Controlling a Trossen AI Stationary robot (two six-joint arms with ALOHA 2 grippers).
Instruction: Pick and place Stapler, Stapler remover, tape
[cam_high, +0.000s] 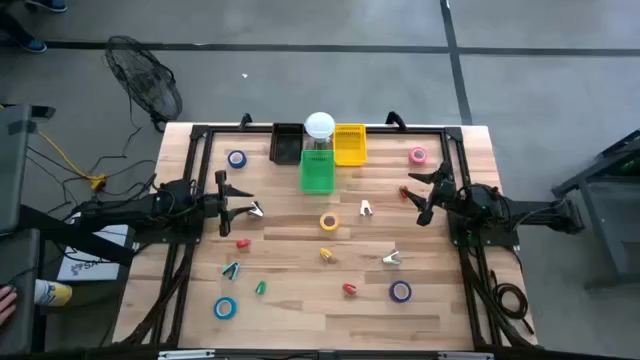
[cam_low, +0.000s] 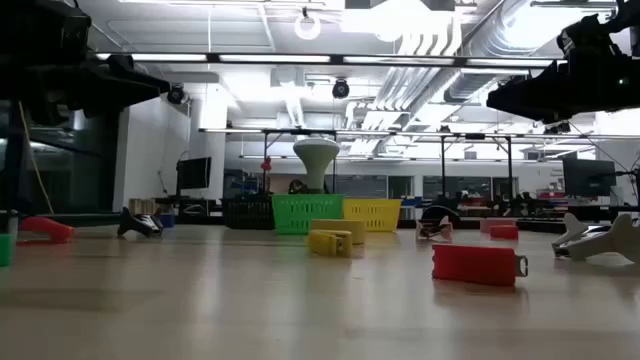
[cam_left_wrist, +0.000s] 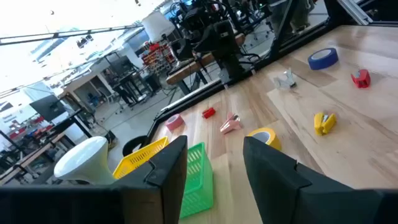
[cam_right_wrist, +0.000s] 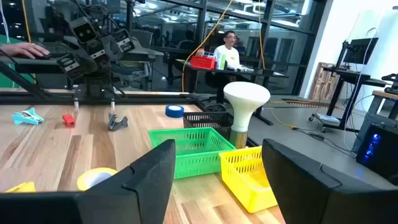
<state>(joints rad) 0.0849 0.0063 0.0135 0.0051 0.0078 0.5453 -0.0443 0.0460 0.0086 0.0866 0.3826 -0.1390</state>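
Left gripper (cam_high: 252, 209) hangs left of centre, fingers apart, nothing between them; right gripper (cam_high: 412, 196) mirrors it at right, jaws spread and bare. Between them lies the yellow tape (cam_high: 329, 222), mid-frame. Above it the green basket (cam_high: 317, 174); blue tape (cam_high: 225, 308) sits lower left, purple tape (cam_high: 400, 291) lower right.
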